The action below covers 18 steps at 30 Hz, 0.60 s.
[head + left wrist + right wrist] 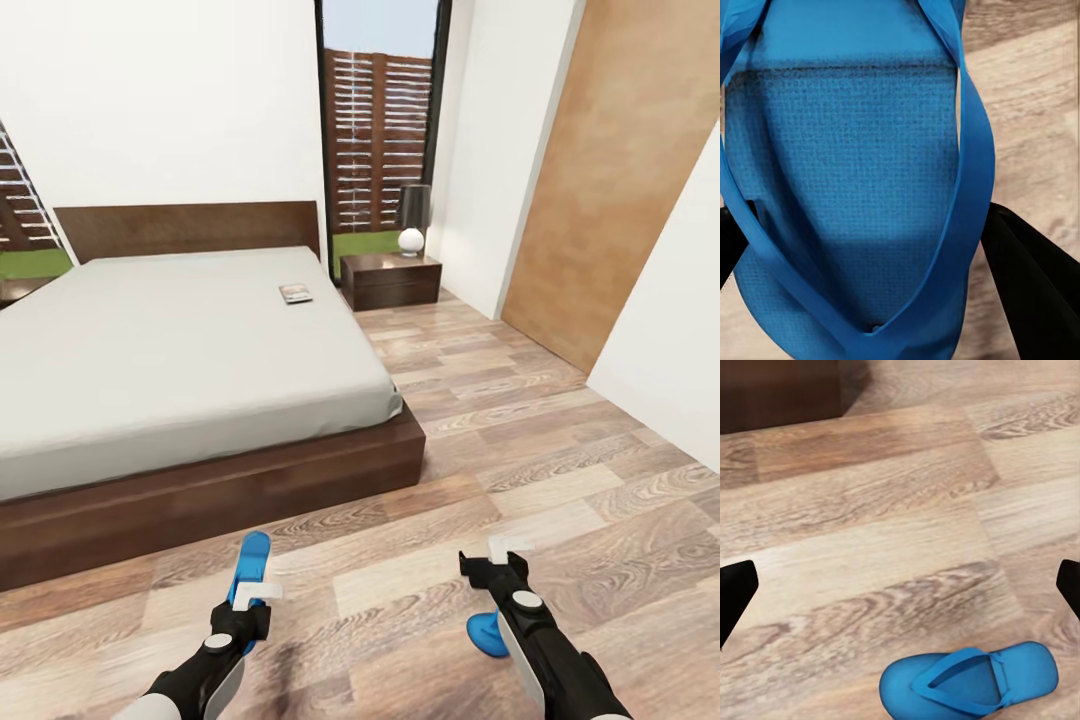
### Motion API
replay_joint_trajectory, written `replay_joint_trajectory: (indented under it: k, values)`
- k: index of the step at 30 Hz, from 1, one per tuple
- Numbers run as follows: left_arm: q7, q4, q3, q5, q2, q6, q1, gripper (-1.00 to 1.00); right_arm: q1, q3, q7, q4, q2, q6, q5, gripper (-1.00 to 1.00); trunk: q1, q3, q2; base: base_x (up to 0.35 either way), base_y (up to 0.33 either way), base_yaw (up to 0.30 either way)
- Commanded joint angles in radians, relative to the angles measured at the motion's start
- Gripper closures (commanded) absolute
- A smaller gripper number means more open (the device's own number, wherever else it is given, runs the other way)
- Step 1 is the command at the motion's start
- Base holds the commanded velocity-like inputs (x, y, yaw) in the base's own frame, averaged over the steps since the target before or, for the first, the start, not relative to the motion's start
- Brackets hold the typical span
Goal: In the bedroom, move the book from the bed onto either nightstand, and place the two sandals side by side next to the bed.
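- Landmark for everything here is the big low bed, dark brown wooden frame and headboard, plain pale grey mattress.
- The small thin paperback book with a light cover lies flat on the mattress, up near the headboard end and close to the bed's edge on the window side. Its long axis runs roughly along the bed's length.
- Just past that same side of the bed, by the headboard, sits the low dark-brown wooden nightstand, with a dark-shaded lamp on a round white base on top.
- First bright blue flip-flop sandal is off the foot of the bed, above the wood-plank floor, held in the left gripper. Its long axis points toward the bed's foot rail, visible tip nearest the bed.
- Left wrist camera is right up against the sandal's textured sole and strap, with the dark fingers on either side of it, so the left one is clamped on the sandal.
- Second blue flip-flop lies flat on the floor, strap side up, further from the bed's foot than the first, partly hidden under the right arm in the head view.
- Right gripper hangs over bare planks with its fingers spread wide, holding nothing.
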Motion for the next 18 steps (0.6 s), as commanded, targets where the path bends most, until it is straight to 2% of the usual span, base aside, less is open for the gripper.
replay_joint_trajectory:
  k: [1, 18]
  values:
    - [0.006, 0.001, -0.008, 0.009, 0.0, -0.004, 0.0, 1.0, 0.0, 0.005, -0.006, -0.001, -0.001, 0.006, 0.001, -1.0, -0.001, 0.003, 0.0, 0.0, 0.0, 0.0]
    - [0.004, 0.003, -0.01, 0.004, -0.001, -0.001, 0.0, 1.0, 0.0, 0.005, -0.004, 0.008, -0.002, 0.006, 0.001, -1.0, -0.008, 0.069, 0.004, 0.0, 0.0, 0.0]
